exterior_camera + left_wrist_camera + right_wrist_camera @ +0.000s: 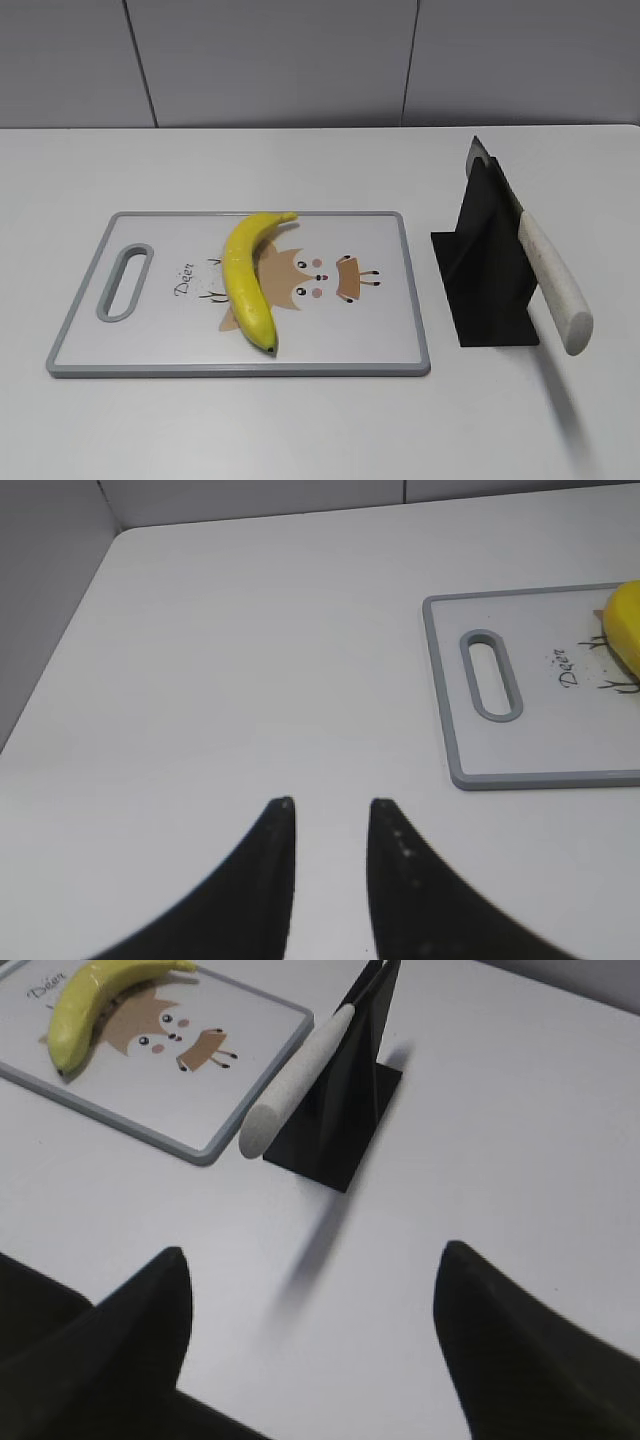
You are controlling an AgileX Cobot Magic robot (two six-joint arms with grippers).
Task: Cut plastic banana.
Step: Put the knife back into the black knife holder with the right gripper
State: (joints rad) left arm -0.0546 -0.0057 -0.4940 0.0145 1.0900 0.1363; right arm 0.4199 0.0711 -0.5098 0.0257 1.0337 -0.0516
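The plastic banana (248, 280) is bright yellow and curved. It lies on a grey-rimmed white cutting board (92, 300) with a cartoon print. It also shows in the right wrist view (90, 1000), and its edge shows in the left wrist view (625, 625). A knife with a white handle (555, 280) rests tilted in a black stand (485, 270), right of the board. My left gripper (330, 802) is partly closed and empty over bare table, left of the board. My right gripper (310, 1255) is wide open and empty, short of the knife handle (295, 1080). Neither gripper shows in the exterior view.
The board's handle slot (492, 675) is at its left end. The white table's left edge (60, 650) meets a grey wall. A grey panelled wall (300, 60) stands behind the table.
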